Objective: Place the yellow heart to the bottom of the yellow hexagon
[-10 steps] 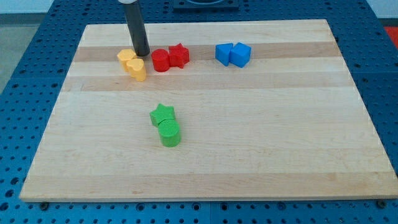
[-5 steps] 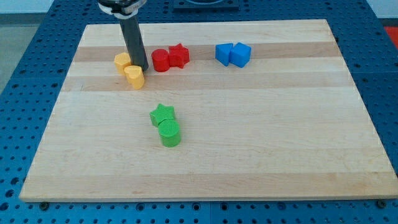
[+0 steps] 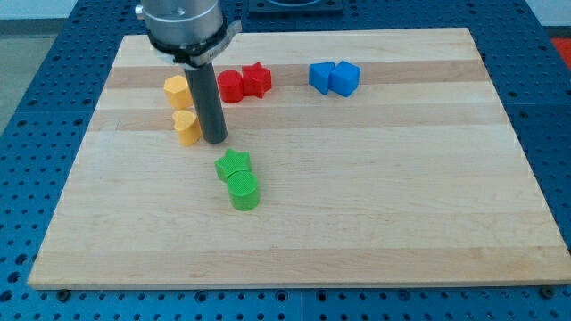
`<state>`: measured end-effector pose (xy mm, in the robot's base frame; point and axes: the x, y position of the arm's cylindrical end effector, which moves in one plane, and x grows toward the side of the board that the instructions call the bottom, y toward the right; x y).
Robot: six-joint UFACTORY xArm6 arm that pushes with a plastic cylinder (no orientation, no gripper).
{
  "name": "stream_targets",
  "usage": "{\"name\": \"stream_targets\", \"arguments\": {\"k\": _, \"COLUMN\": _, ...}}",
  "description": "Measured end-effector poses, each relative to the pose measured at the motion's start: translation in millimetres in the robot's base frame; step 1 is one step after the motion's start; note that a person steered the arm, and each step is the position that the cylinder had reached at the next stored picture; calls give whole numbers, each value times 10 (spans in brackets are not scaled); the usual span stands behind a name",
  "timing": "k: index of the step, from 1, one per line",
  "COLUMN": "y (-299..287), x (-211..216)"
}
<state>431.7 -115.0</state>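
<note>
The yellow heart lies on the wooden board at the view's upper left, just below the yellow hexagon, with a small gap between them. My tip rests on the board right beside the heart's right side, touching or nearly touching it. The dark rod rises from there and hides part of the board behind it.
A red cylinder and red star sit right of the hexagon. Two blue blocks lie at the top centre-right. A green star and green cylinder lie just below my tip. The wooden board ends at blue perforated table.
My tip has moved down the view, from between the hexagon and red cylinder to beside the heart. The yellow heart has slid down and slightly left, away from the hexagon.
</note>
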Motion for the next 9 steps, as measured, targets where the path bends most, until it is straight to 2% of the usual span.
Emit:
{"name": "stream_targets", "arguments": {"k": 2, "y": -199, "x": 249}}
{"name": "stream_targets", "arguments": {"k": 7, "y": -334, "x": -256}}
{"name": "stream_targets", "arguments": {"k": 9, "y": -338, "x": -257}}
